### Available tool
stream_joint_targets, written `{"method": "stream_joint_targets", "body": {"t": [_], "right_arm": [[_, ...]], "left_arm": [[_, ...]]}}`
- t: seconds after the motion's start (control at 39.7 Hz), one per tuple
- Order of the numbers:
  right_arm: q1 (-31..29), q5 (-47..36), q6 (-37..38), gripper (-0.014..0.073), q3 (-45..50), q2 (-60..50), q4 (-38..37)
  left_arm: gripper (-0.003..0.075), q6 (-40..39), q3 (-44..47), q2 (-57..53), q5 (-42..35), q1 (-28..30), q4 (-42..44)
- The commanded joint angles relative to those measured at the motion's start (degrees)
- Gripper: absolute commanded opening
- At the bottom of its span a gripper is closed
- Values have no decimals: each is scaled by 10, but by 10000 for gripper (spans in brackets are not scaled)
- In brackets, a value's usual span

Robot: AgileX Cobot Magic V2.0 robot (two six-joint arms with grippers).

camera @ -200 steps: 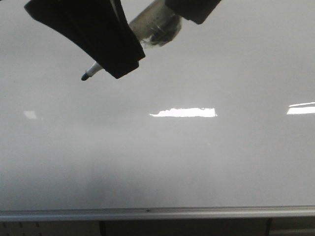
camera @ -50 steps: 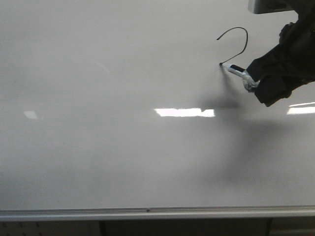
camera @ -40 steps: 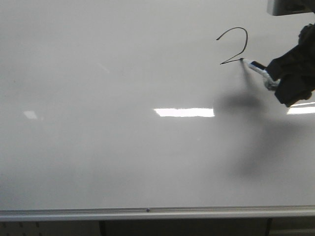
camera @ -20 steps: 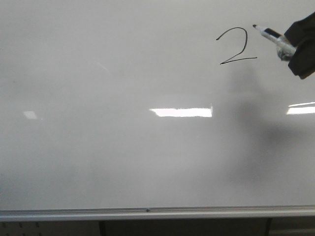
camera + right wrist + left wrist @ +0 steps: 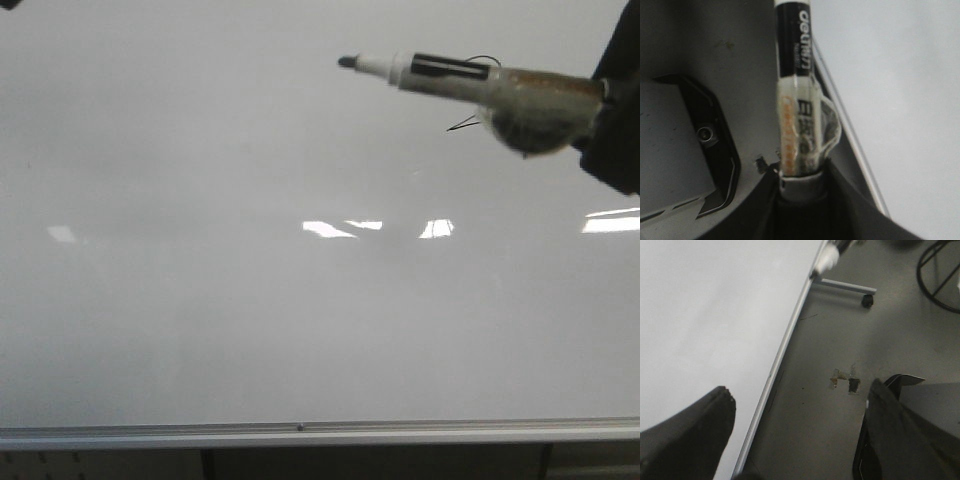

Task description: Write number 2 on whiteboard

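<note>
The whiteboard fills the front view, with its grey rail along the bottom. My right gripper, at the right edge, is shut on a taped black-and-white marker that points left, close to the camera and off the board. The marker hides most of the number 2; only thin line ends show. In the right wrist view the marker sticks out from the right gripper beside the whiteboard. My left gripper is open and holds nothing, next to the whiteboard edge.
Bright light reflections lie across the board's middle. The left wrist view shows grey floor, the board stand's foot with a caster, and a dark ring-shaped base. A black-edged grey plate sits beside the marker.
The base stroke of the 2 was finished and the marker lifted off the board. It has since swung left and toward the camera, covering most of the digit.
</note>
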Motion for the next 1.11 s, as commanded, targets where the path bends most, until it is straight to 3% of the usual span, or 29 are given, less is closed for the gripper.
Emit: {"method": "stream_joint_targets", "body": {"t": [0.0,0.25,0.5,0.63,0.83,0.98,1.08], "right_arm": [[33,6,-9,58,-19,-11,22],[57,-5,-9,58,-19,-11,36],[57,-6,-9,58,-19,-11,36],[57,-6,-9,58,-19,-11,36],[56,-4,-9,58,-19,-11,36],[56,-4,-9,60,-19,-11,36],[56,-4,-9,155,-19,-11,36]], "left_arm": [[526,16,-35,20,-29,-52,-23],[526,20,-67,106,-33,-143,-23],[499,20,-77,164,-71,-169,-24],[424,20,-77,174,-87,-169,-24],[208,20,-77,174,-95,-169,-24],[88,20,-77,174,-95,-169,-24],[71,20,-77,174,-94,-169,-22]]}}
